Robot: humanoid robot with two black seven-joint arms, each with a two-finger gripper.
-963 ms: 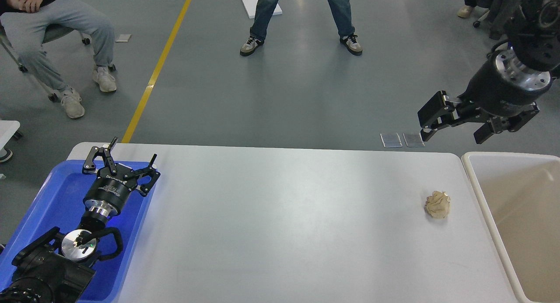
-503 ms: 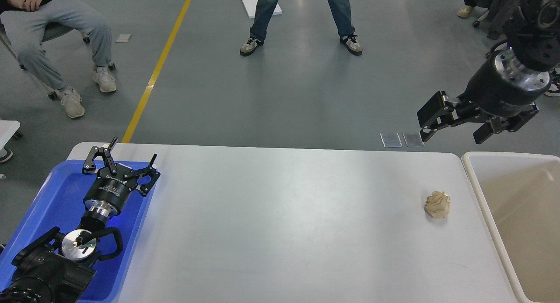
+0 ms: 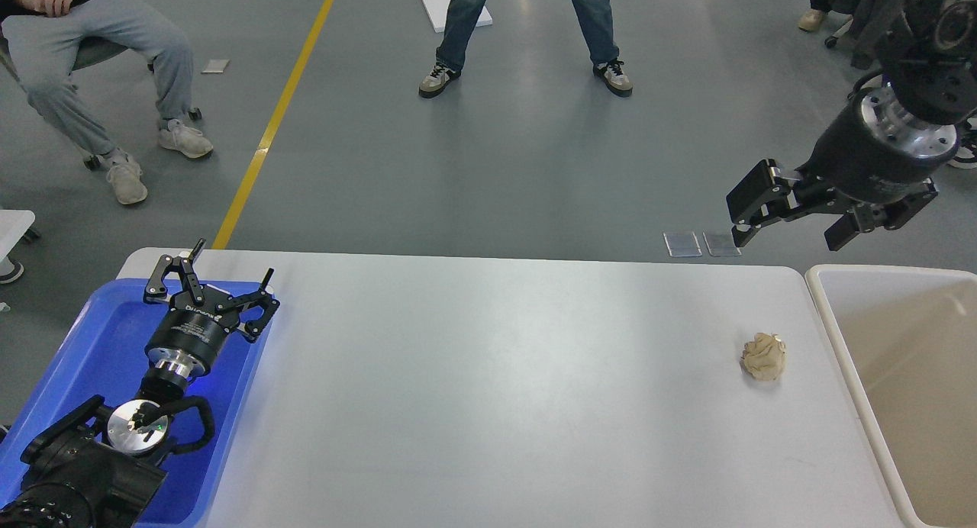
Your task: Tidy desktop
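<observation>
The desktop point(image 3: 496, 391) is a wide white-grey tabletop with rounded corners. A crumpled beige paper ball point(image 3: 763, 355) lies on it near the right end. My right gripper point(image 3: 786, 230) is open and empty, held high beyond the table's far right corner, above and behind the ball. My left gripper point(image 3: 214, 272) is open and empty over the far end of the blue tray point(image 3: 84, 345) at the table's left end.
A cream-beige bin point(image 3: 847, 352) stands against the table's right edge. A standing person's legs point(image 3: 527, 32) and a seated person point(image 3: 84, 62) are on the floor beyond the table. Two small clear plates point(image 3: 701, 243) lie on the floor near the far edge.
</observation>
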